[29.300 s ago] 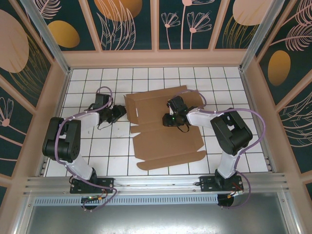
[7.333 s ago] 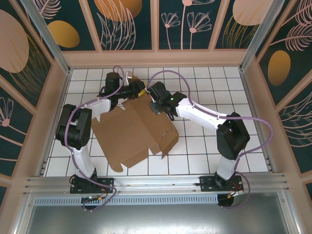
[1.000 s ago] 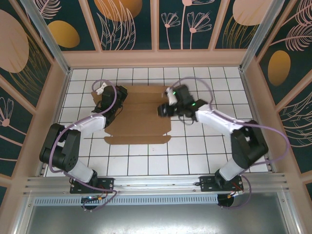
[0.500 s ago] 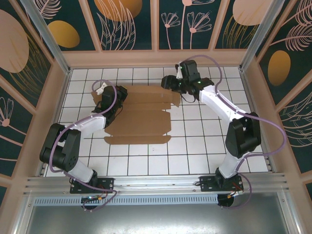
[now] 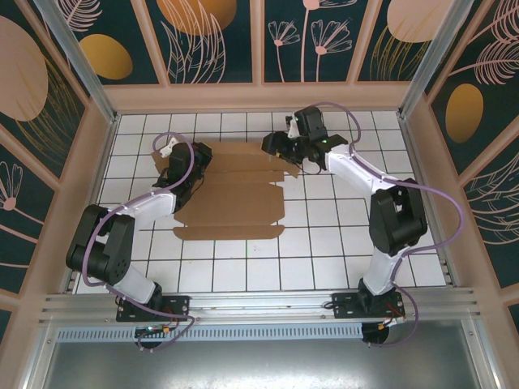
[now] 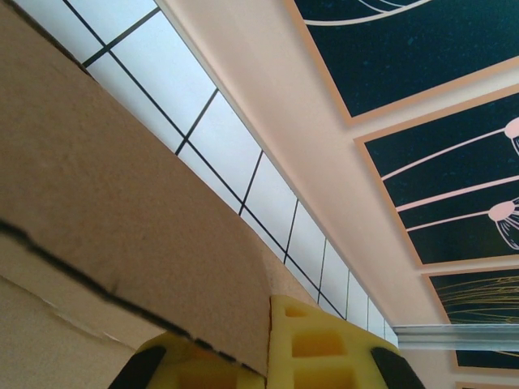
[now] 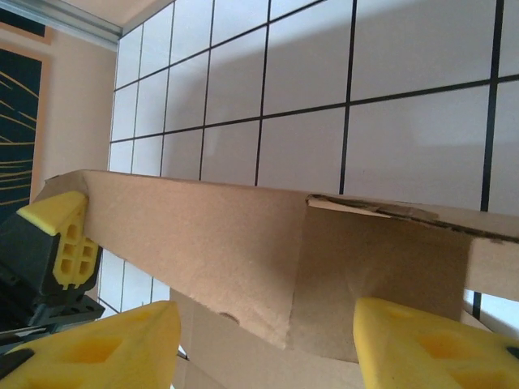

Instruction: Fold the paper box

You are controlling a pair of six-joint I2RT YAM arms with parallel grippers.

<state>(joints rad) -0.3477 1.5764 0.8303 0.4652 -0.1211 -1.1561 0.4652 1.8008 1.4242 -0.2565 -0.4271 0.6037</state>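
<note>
The box [image 5: 231, 194] lies mostly flat on the tiled floor [image 5: 340, 243], a little short of the back wall [image 5: 259, 97] and left of its middle, with its long edges parallel to that wall. Its panels lie spread out side by side. The strip nearest the back wall stands up as a low wall of cardboard, seen close in both wrist views [image 6: 97, 227] [image 7: 203, 235]. The left gripper [image 5: 188, 160] is at the left end of that strip. In its own camera [image 6: 243, 348] the yellow fingers [image 6: 324, 348] are pressed together with the cardboard edge running between them, pinching the box. The right gripper [image 5: 276, 146] is at the strip's right end, towards the back wall. Its fingers [image 7: 105, 340] are spread wide with the raised strip and a short flap between them, and neither pad clearly touches the cardboard.
</note>
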